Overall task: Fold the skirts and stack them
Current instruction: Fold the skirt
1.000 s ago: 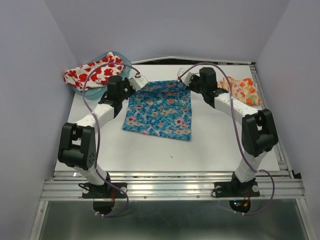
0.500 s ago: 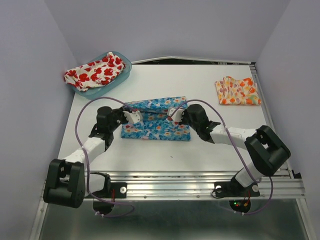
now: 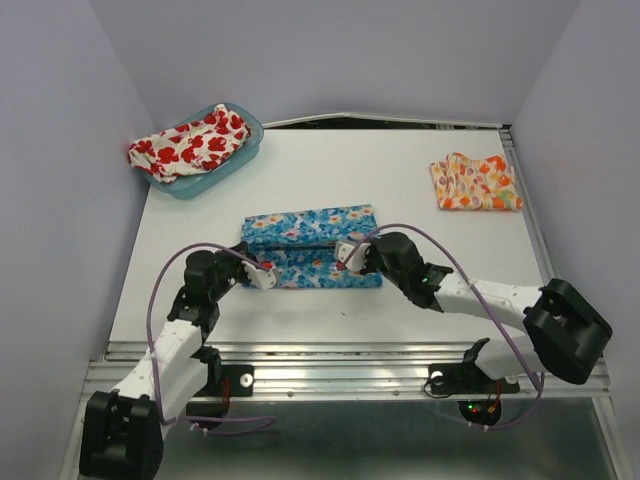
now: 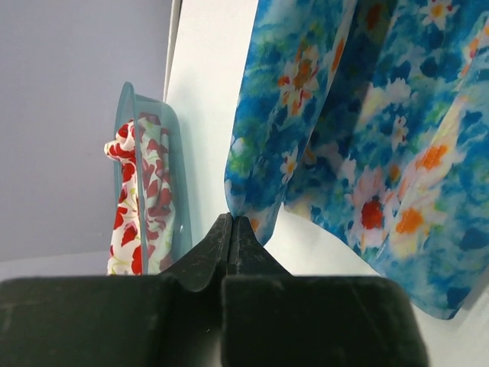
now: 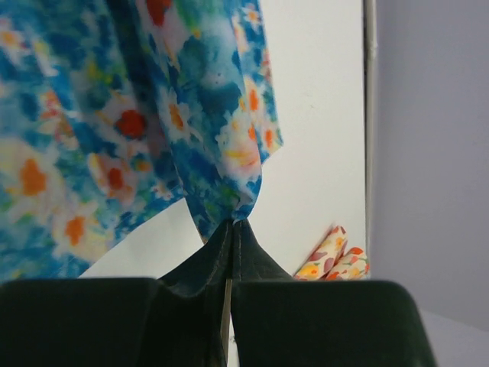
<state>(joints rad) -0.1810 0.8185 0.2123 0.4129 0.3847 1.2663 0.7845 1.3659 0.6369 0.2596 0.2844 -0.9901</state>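
Note:
The blue floral skirt (image 3: 310,247) is being folded in half at the table's middle. My left gripper (image 3: 264,272) is shut on its near left corner, seen pinched in the left wrist view (image 4: 252,206). My right gripper (image 3: 343,258) is shut on its near right corner, seen in the right wrist view (image 5: 229,210). The white skirt with red poppies (image 3: 188,142) lies in the teal tub (image 3: 243,153) at the back left. The orange-yellow skirt (image 3: 476,183) lies folded at the back right; it also shows in the right wrist view (image 5: 335,258).
The tub with the poppy skirt shows at the left of the left wrist view (image 4: 141,199). The white table (image 3: 400,180) ends at a metal rail (image 3: 340,365) at the front. Purple walls close in on the left, back and right.
Both grippers pulled the blue skirt's far edge from the back toward the front, folding it in half. Both arms have drawn back low toward the near edge.

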